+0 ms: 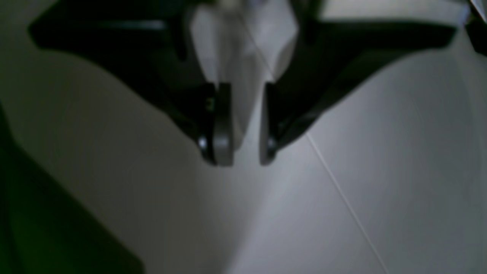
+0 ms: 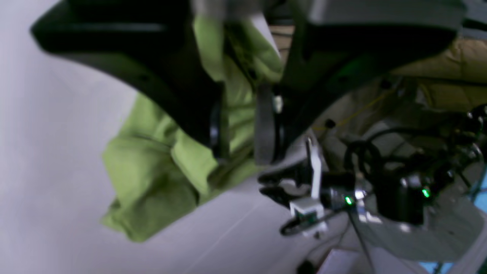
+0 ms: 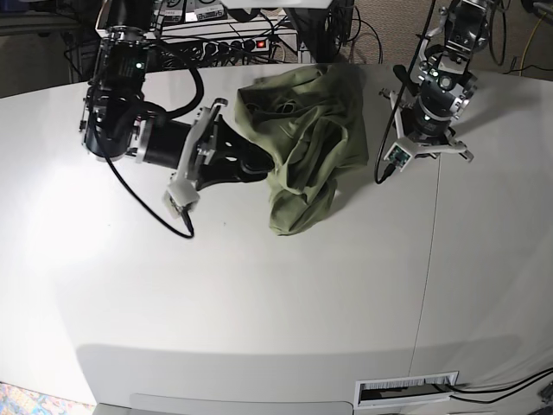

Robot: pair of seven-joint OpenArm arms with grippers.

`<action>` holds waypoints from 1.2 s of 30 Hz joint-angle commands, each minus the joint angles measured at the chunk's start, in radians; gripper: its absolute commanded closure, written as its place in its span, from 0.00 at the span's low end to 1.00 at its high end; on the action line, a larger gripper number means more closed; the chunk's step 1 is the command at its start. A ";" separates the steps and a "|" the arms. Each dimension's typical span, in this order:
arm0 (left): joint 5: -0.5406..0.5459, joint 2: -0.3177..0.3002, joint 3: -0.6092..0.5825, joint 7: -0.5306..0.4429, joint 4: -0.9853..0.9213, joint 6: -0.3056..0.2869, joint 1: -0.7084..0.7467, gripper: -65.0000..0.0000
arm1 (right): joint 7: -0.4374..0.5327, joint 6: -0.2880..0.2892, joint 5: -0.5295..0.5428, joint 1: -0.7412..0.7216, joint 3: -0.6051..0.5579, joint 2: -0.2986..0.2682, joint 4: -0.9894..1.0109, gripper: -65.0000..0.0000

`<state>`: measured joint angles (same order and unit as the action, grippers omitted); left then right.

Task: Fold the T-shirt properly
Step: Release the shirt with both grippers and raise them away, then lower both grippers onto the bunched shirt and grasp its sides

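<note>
The T-shirt (image 3: 307, 143) lies crumpled in a heap at the back middle of the white table (image 3: 259, 294). My right gripper (image 3: 259, 169) reaches high over its left edge. In the right wrist view the right gripper (image 2: 241, 156) stands open with a gap between its pads, and green T-shirt (image 2: 152, 175) cloth shows in that gap and bunches below the fingers. My left gripper (image 1: 245, 158) hangs open over bare table with nothing between its fingers; a dark corner of the T-shirt (image 1: 38, 228) shows at the lower left. The left arm (image 3: 429, 121) stands just right of the heap.
A power strip (image 3: 233, 43) and cables crowd the back edge behind the shirt. A seam (image 3: 429, 259) runs front to back through the table's right part. A vent slot (image 3: 406, 391) sits at the front edge. The left arm's wrist (image 2: 315, 190) shows in the right wrist view.
</note>
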<state>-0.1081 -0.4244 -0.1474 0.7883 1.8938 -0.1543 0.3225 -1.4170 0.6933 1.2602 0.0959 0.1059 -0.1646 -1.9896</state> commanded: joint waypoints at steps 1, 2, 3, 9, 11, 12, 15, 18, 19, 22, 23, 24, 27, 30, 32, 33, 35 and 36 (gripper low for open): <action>0.010 -0.008 0.001 0.058 -0.002 -0.013 0.021 0.77 | 0.021 0.005 0.034 0.003 0.006 -0.014 -0.025 0.80; 0.010 -0.008 0.001 0.058 -0.001 -0.014 0.030 0.77 | 0.021 0.005 0.034 0.014 0.006 -0.022 -0.034 0.80; 0.015 -0.008 0.001 0.059 0.002 -0.014 0.037 0.77 | 0.021 0.005 0.033 0.025 0.006 -0.030 -0.042 0.80; 0.091 -0.008 0.001 0.080 0.055 -0.014 0.051 0.86 | 0.021 0.005 0.004 0.043 0.007 -0.058 -0.051 0.80; 0.093 -0.008 0.001 0.080 0.093 -0.014 0.051 0.91 | 0.021 0.005 -0.001 0.042 0.007 -0.063 -0.051 0.80; 0.093 -0.008 0.001 0.080 0.118 -0.013 0.051 0.92 | 0.021 0.005 -0.008 0.042 0.007 -0.063 -0.051 0.80; 0.094 -0.008 0.001 0.080 0.205 0.010 0.054 0.94 | 0.021 0.005 -0.030 0.042 0.007 -0.063 -0.051 0.80; 0.094 -0.008 0.001 0.074 0.273 0.024 0.079 0.99 | 0.021 0.005 -0.031 0.043 0.007 -0.064 -0.051 0.80; 0.094 -0.008 0.001 0.066 0.284 0.024 0.093 1.00 | 0.021 0.005 -0.032 0.043 0.007 -0.067 -0.051 0.80; 0.095 -0.008 0.001 0.068 0.294 0.024 0.133 1.00 | 0.021 0.005 -0.061 0.043 0.007 -0.068 -0.051 0.80; 0.100 -0.008 0.001 0.071 0.294 0.023 0.147 1.00 | 0.021 0.005 -0.062 0.043 0.007 -0.068 -0.051 0.80; 0.111 -0.008 0.001 0.072 0.294 0.023 0.161 1.00 | 0.021 0.005 -0.062 0.043 0.007 -0.068 -0.051 0.80; 0.161 -0.008 0.001 0.069 0.294 0.011 0.204 1.00 | 0.021 0.005 -0.061 0.043 0.007 -0.068 -0.051 0.80; 0.201 -0.008 0.001 0.055 0.294 -0.015 0.245 1.00 | 0.021 0.005 -0.062 0.043 0.007 -0.068 -0.051 0.80; 0.223 -0.008 0.001 0.039 0.294 -0.024 0.266 1.00 | 0.021 0.005 -0.064 0.043 0.007 -0.068 -0.051 0.80; 0.241 -0.008 0.001 0.032 0.294 -0.027 0.274 1.00 | 0.021 0.005 -0.065 0.043 0.007 -0.068 -0.051 0.80; 0.290 -0.008 0.001 0.013 0.294 -0.028 0.282 1.00 | 0.021 0.005 -0.067 0.043 0.007 -0.068 -0.051 0.80; 0.319 -0.008 0.001 0.012 0.294 -0.031 0.282 1.00 | 0.021 0.005 -0.068 0.043 0.007 -0.068 -0.051 0.80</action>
<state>0.2089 -0.4244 -0.1493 0.8181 2.1689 -0.1852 0.6029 -1.4174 0.6937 1.1740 0.1493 0.1093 -0.2249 -2.0239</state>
